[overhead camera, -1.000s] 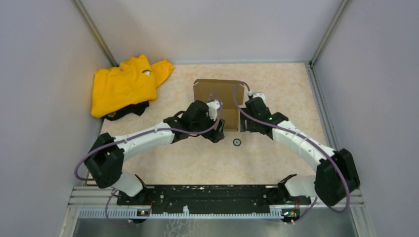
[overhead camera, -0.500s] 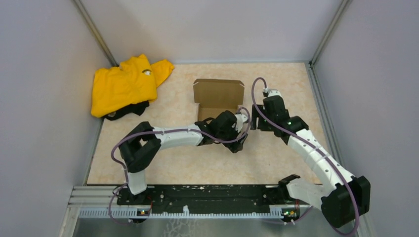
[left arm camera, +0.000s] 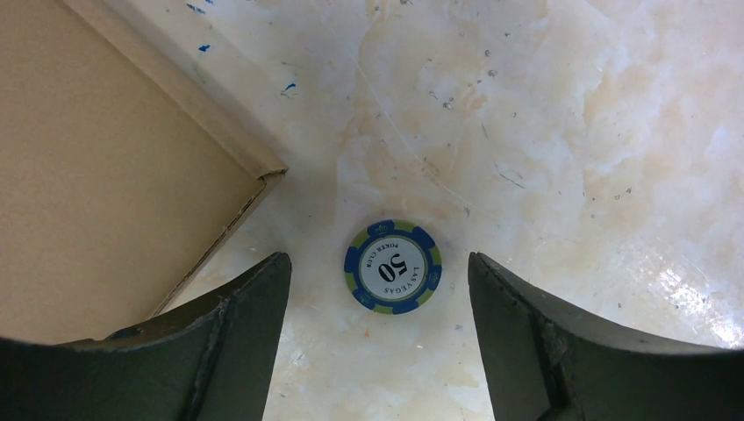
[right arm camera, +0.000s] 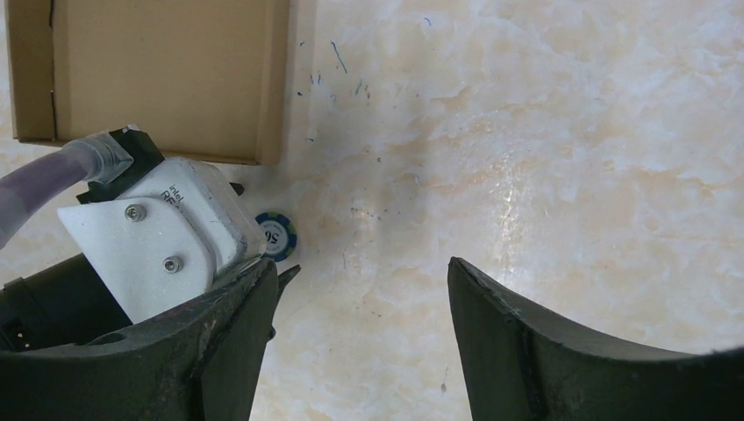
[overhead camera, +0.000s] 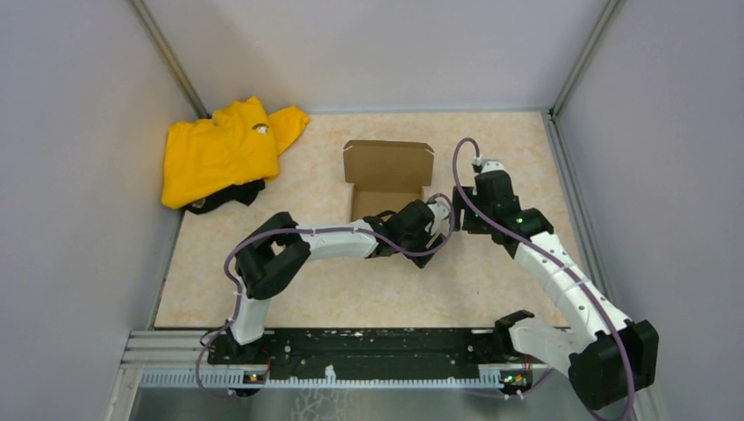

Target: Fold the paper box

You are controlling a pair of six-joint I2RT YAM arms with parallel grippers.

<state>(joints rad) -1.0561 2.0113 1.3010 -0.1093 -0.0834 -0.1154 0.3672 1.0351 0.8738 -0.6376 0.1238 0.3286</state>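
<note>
The paper box point(overhead camera: 387, 165) is plain brown cardboard, lying mid-table with its lid flap open toward the back. Its front right corner point(left arm camera: 114, 167) shows in the left wrist view, and its right side point(right arm camera: 167, 74) in the right wrist view. My left gripper point(overhead camera: 427, 244) hangs open just off that corner, over bare table, fingers point(left arm camera: 254, 316) apart with nothing held. My right gripper point(overhead camera: 458, 219) is open too, right of the box and close beside the left wrist, its fingers point(right arm camera: 518, 333) over bare table.
A blue poker chip point(left arm camera: 393, 266) lies on the table under the left gripper, also in the right wrist view as a chip point(right arm camera: 275, 235) beside the left wrist's camera housing point(right arm camera: 158, 232). A yellow garment point(overhead camera: 224, 151) lies at the back left. Grey walls enclose the table.
Both grippers have left the box and moved right. The left arm swung from the box's front to its right front corner. The right arm drew back to the right.
</note>
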